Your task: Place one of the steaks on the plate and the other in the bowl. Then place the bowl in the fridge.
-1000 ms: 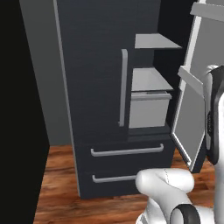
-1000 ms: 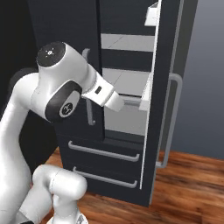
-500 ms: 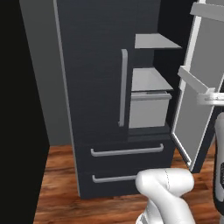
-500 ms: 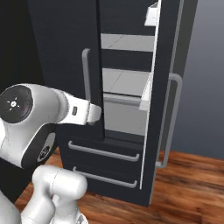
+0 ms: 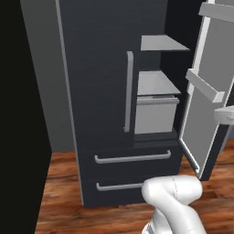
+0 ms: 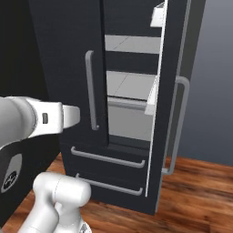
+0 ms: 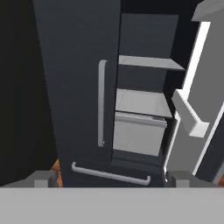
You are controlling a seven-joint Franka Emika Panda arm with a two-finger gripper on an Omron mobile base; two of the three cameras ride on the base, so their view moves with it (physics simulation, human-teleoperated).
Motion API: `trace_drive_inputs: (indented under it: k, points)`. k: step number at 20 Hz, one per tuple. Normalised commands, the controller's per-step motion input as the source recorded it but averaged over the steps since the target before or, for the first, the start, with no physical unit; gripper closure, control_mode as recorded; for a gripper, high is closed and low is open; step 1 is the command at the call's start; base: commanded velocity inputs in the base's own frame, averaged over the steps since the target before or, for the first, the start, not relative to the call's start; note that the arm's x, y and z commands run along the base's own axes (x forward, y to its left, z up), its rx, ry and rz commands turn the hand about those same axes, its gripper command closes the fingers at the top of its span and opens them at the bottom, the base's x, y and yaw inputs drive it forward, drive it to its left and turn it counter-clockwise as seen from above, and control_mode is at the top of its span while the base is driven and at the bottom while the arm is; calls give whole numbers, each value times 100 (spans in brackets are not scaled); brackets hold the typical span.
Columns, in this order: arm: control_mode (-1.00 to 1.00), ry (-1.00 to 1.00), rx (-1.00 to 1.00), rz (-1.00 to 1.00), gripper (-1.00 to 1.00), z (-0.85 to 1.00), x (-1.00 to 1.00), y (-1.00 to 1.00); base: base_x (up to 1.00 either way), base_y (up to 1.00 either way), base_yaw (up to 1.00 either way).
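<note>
Standing before the fridge (image 5: pixel 100 91), its right door (image 5: pixel 205 105) swung wide, left door shut with handle (image 5: pixel 129 91) upright. Showing bare grey shelves (image 7: pixel 142 103) and a crisper drawer (image 5: pixel 155 114) in the open half, free room between shelf edges and door bins (image 7: pixel 188 116). Gripper (image 7: pixel 111 179) hanging apart from the fridge front, fingers (image 7: pixel 41 178) spread, grasping nothing.

A reddish-brown wood plank floor (image 5: pixel 59 183) runs along the bottom of both base views, showing again at the lower right (image 6: pixel 200 191) of the right one. A plain grey wall (image 6: pixel 211 77) stands at the right, and a black, unlit area (image 5: pixel 18 137) fills the left side
</note>
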Motion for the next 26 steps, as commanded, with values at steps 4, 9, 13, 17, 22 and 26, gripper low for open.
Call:
trace_drive_inputs:
  k: [4, 9, 13, 17, 22, 26]
  points:
    - [-100, 5, 0, -7, -100, 27, 0, 51, 0, 0, 0]
    - [100, 3, 0, -10, -100, -4, 0, 27, 0, -11, -2]
    - [100, 0, 0, 0, -100, 0, 0, 0, 0, -100, -28]
    - [100, 0, 0, 0, -100, 0, 0, 0, 0, -75, -77]
    - [100, 0, 0, 0, -100, 0, 0, 0, 0, 0, -100]
    - [100, 0, 0, 0, -100, 0, 0, 0, 0, 0, -100]
